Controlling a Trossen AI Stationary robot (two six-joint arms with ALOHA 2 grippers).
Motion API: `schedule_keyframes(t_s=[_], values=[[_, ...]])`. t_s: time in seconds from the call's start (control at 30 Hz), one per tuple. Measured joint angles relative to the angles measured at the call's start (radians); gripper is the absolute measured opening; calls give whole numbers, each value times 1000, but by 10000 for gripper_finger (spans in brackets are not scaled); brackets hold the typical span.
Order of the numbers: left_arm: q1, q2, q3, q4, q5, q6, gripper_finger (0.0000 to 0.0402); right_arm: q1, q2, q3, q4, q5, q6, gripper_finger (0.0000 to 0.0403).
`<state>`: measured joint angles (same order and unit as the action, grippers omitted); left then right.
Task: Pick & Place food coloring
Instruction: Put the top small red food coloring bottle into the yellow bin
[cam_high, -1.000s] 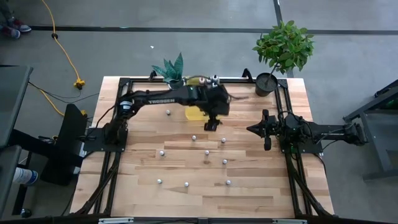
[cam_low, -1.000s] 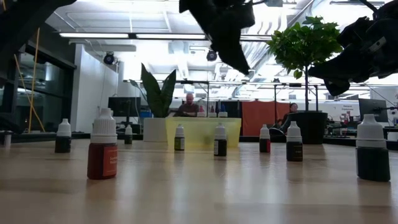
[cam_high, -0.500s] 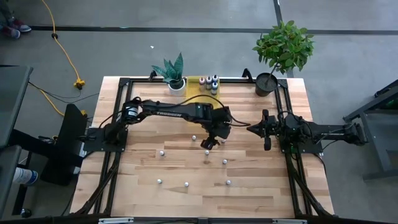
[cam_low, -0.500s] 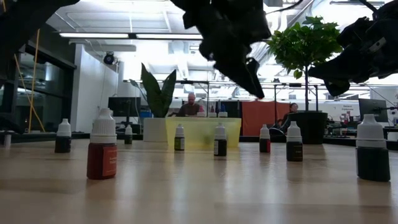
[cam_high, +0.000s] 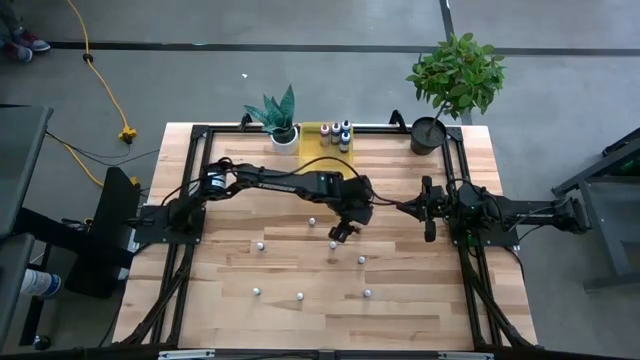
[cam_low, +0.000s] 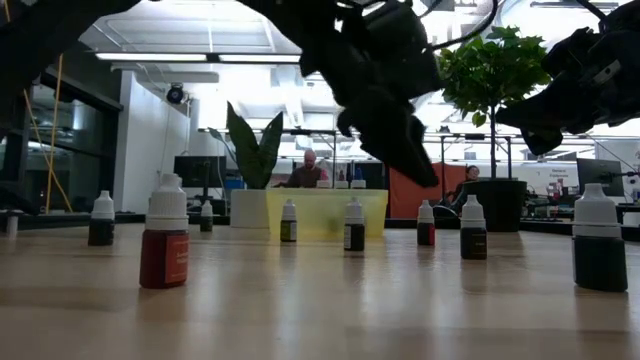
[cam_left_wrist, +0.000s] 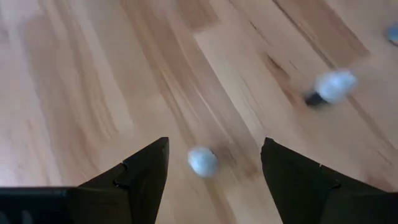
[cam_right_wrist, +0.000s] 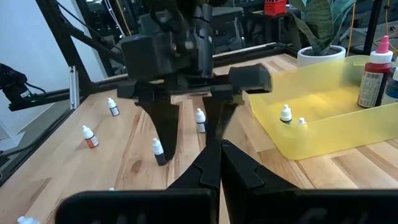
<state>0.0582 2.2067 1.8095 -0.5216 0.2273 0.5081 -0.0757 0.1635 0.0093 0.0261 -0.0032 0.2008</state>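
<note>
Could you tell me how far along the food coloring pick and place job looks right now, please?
Done: several bottles already stand in the yellow tray. In hand: nothing is held; the left gripper, jaws open, hangs above one white-capped bottle near the table's middle. Left: about eight bottles are spread over the wooden table. The right gripper waits at the right side.

Bright overhead ceiling lights (cam_low: 160, 57) silhouette the arms; the left wrist view is motion-blurred.

high: overhead | low: tabletop level | wrists: close, forward
</note>
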Motion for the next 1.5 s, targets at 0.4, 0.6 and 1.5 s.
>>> schedule_keyframes(t_s=[0.4,0.6,1.5], values=[[0,51,-2,38,-4,-22,243,0,0,0,0,0,0,0],[0,68,-2,57,-14,-42,243,0,0,0,0,0,0,0],[8,68,-2,22,-33,-68,70,0,0,0,0,0,0,0]])
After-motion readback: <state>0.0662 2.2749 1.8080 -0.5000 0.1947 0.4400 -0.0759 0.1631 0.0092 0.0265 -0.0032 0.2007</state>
